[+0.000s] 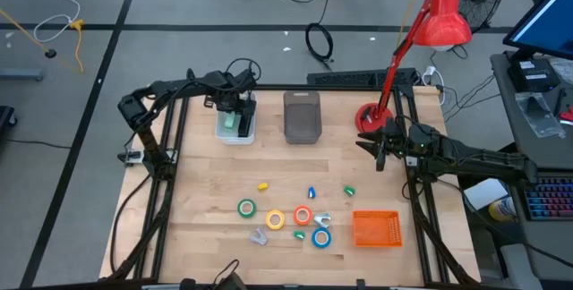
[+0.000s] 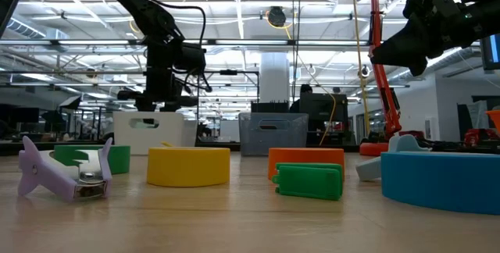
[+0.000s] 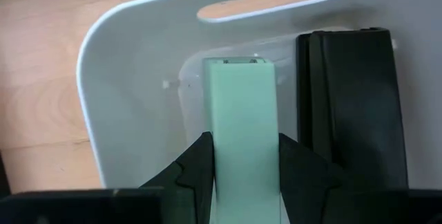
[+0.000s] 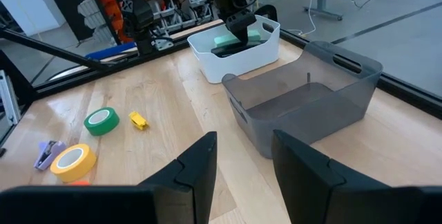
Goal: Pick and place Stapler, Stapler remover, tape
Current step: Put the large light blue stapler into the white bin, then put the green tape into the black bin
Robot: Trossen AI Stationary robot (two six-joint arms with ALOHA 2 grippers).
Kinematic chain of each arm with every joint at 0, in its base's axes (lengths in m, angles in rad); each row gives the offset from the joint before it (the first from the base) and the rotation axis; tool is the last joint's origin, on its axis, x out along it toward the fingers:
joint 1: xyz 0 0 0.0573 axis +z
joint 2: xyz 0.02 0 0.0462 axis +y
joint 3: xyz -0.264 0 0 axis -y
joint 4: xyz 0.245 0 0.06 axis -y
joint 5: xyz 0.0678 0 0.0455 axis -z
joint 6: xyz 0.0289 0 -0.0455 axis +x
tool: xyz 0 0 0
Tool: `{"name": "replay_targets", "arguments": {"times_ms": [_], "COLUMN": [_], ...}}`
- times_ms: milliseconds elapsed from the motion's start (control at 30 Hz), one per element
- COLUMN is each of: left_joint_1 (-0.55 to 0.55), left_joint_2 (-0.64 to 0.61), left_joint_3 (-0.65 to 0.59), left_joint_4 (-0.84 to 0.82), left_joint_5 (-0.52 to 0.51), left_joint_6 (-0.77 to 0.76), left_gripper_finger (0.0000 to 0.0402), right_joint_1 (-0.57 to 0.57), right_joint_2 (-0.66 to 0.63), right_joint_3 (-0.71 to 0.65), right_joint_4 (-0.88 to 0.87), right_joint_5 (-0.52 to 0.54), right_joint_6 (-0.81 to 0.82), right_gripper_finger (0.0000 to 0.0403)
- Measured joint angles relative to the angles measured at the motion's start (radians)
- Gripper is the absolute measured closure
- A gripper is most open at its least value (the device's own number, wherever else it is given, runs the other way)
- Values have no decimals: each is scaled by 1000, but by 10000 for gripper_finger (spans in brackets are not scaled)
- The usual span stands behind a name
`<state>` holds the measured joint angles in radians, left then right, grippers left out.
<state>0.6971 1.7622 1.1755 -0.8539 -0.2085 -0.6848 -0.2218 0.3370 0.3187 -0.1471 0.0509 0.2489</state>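
1. Left claw (image 3: 242, 175) is down in the white bin (image 1: 235, 127), clenched on a pale green stapler (image 3: 240, 113).
2. Next it should let go there, I'd say.
3. Right claw (image 4: 243, 156) hangs released over the surface (image 1: 215, 191); tape rolls (image 1: 275, 219) wait up front.

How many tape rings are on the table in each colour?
Green tape roll: 1
Yellow tape roll: 1
Orange-red tape roll: 1
Blue tape roll: 1
Total: 4 tape rolls
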Motion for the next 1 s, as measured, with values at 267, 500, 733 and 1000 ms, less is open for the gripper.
{"name": "replay_targets", "arguments": {"times_ms": [267,500,733,1000], "left_joint_1": [0,2,3,-65], "left_joint_2": [0,-8,-117,-322], "left_joint_3": [0,0,8,14], "left_joint_4": [0,-4,-13,-10], "left_joint_5": [-1,8,26,122], "left_joint_6": [1,2,3,-36], "left_gripper_finger": [197,166,174,190], "right_joint_1": [0,0,0,0], "right_joint_2": [0,0,0,0], "right_joint_3": [0,0,0,0], "right_joint_4": [0,0,0,0], "right_joint_5": [0,0,0,0], "right_joint_6": [-2,-2,-2,-2], "right_gripper_finger": [273,273,273,273]}}
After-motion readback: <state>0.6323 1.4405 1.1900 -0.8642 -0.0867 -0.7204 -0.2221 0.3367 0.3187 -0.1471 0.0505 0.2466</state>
